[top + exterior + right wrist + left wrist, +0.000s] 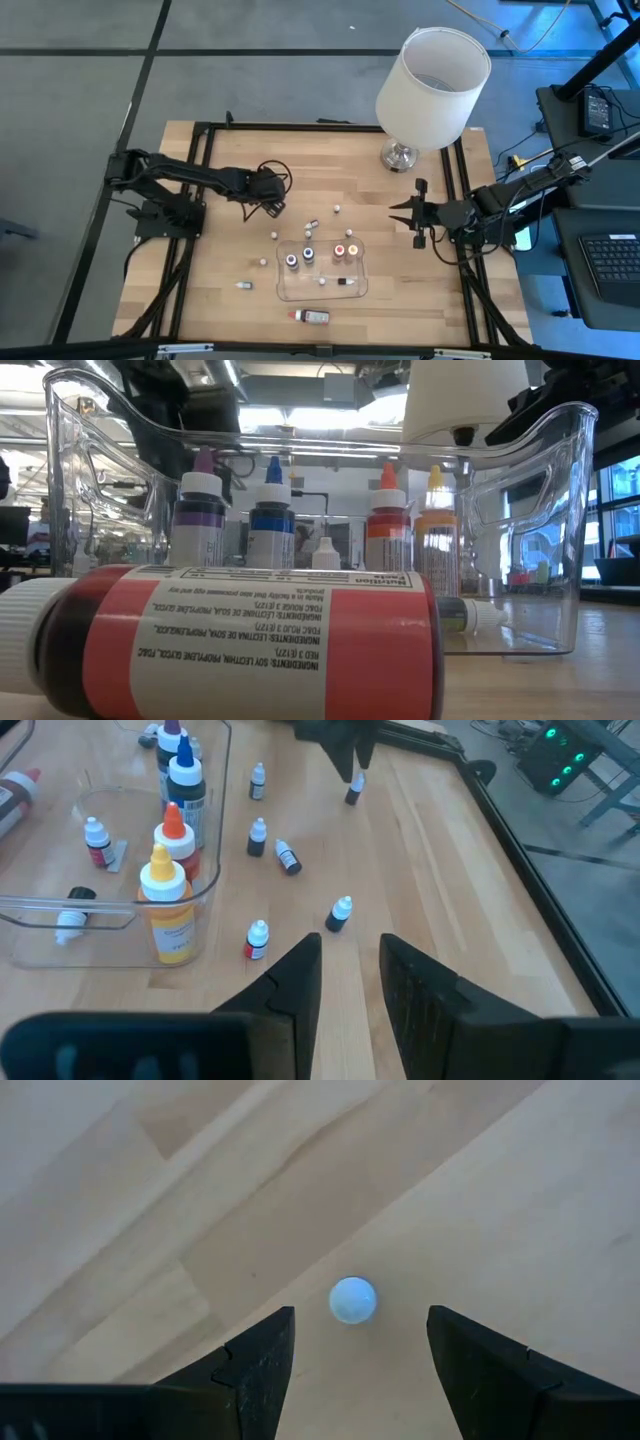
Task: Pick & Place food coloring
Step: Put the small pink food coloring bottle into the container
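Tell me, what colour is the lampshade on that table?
White; the lampshade shows best in the high view.

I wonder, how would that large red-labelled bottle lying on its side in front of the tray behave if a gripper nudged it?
The large red-labelled bottle lies on its side with a round body, so it would probably roll rather than slide. Its glossy label looks smooth, so fingers might slip. It appears dark and full, likely heavier than the tiny bottles nearby.
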You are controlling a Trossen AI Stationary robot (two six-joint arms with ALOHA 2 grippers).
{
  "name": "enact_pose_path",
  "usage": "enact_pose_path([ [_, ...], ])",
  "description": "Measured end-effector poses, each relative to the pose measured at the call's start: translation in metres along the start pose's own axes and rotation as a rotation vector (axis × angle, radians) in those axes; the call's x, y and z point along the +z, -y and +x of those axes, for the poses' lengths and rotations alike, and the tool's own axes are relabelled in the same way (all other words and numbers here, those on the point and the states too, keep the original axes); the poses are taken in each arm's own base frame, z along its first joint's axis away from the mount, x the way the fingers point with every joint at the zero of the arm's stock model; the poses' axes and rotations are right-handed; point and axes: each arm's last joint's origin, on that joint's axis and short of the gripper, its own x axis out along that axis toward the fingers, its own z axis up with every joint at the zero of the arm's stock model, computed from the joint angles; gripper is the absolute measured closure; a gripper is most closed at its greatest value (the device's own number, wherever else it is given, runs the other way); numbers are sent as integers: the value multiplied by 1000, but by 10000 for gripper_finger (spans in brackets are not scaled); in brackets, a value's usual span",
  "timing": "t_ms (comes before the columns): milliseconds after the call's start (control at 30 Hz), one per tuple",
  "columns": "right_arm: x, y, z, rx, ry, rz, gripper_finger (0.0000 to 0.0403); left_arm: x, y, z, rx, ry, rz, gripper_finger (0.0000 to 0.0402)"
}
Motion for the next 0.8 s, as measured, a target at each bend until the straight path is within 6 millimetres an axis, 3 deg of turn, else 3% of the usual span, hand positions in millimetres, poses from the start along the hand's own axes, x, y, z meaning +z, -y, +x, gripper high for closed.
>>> enact_pose_path([
  [333, 0, 0, 0, 0, 0, 0, 296, 1, 0, 27, 65, -73, -15, 178],
  [800, 0, 0, 0, 0, 0, 0, 296, 5, 4, 29, -6, -65, -24, 178],
])
